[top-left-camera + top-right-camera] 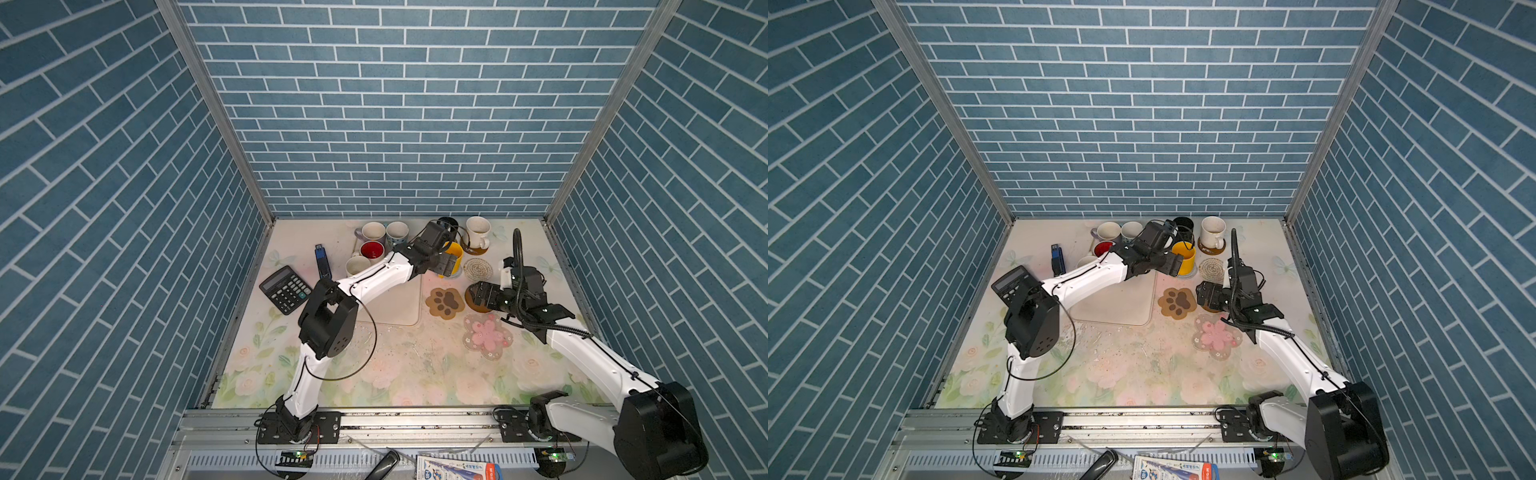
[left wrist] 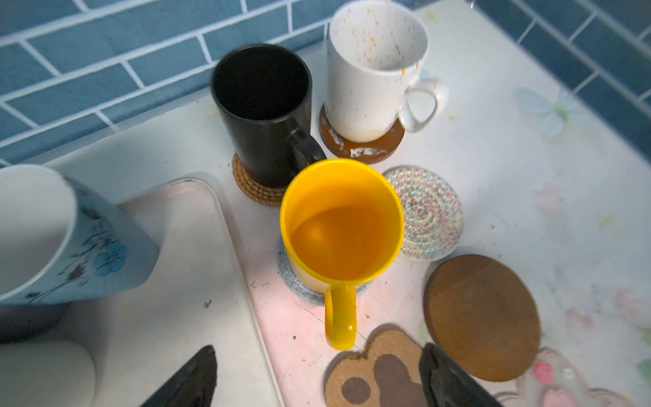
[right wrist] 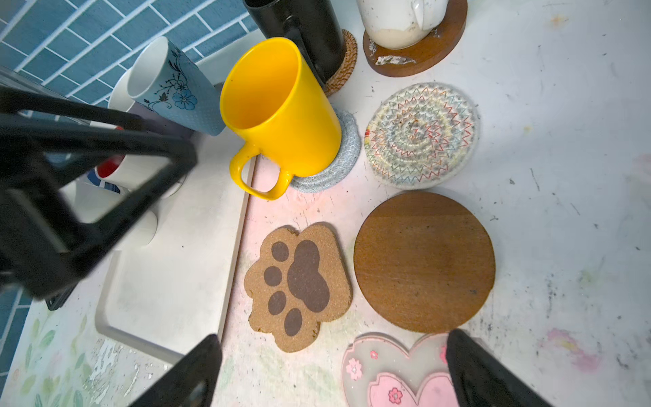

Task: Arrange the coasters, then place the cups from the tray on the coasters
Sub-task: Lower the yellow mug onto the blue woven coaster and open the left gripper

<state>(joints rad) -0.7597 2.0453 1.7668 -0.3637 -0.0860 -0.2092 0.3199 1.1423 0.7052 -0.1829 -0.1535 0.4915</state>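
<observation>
yellow cup [image 2: 341, 225] sits on pale blue coaster [image 2: 299, 289]; left pincer [image 2: 318, 352] gapes wide.

Left arm [image 1: 374, 280]: rises from its base at the near edge, elbow bent high, white forearm stretched toward the far middle.
Left gripper [image 1: 448, 266]: jaws spread wide, nothing between them; its dark fingers [image 2: 192, 373] frame the left wrist view.
Right arm [image 1: 590, 355]: slants in from the near right corner, wrist turned leftward.
Right gripper [image 1: 478, 294]: held well above the table, jaws wide apart and empty, with its fingertips [image 3: 486, 373] well separated.
</observation>
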